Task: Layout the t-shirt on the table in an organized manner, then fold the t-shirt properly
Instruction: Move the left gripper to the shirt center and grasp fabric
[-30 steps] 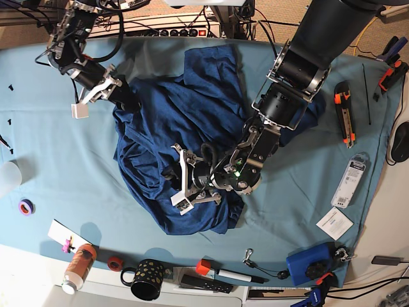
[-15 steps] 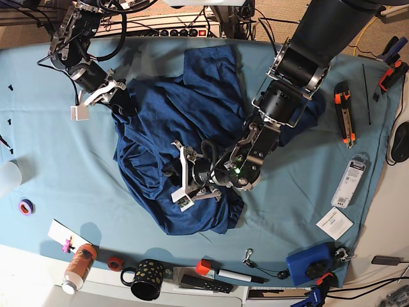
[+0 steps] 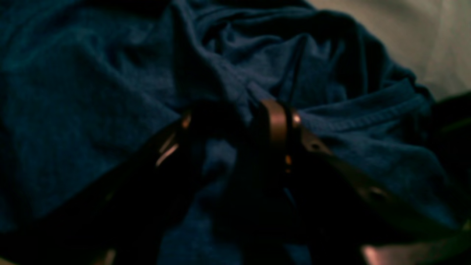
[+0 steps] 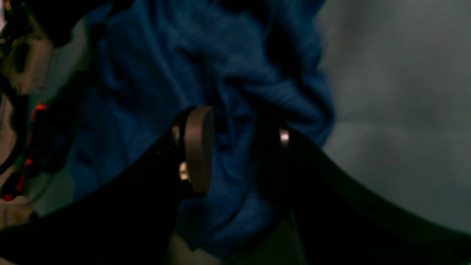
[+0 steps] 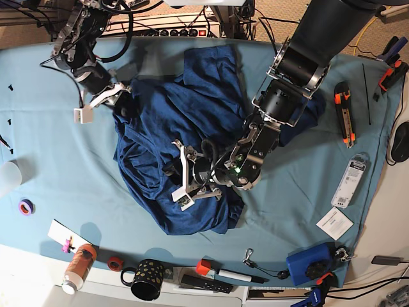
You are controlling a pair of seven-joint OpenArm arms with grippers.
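The wide bench (image 5: 57,173) under its smooth light teal cloth is carrying a scatter of small tools and a spotted black mug (image 5: 147,279) along its edges, and in the middle the large dark navy heathered t-shirt (image 5: 192,121) is lying in a rumpled heap.

Nothing is laid out yet: sleeves and hem are bunched over each other, so the spreading is barely under way and every fold is left to do.

The left end effector (image 5: 185,181) is sitting down in the heap's near half with its fingers spread to either side of a ridge of cloth, not pinching as far as I can judge. Fabric is lying all around it.

The right end effector (image 5: 108,101) is at the heap's far corner. Navy cloth is hanging between its fingers (image 4: 198,147), though I cannot tell whether they are clenching it.
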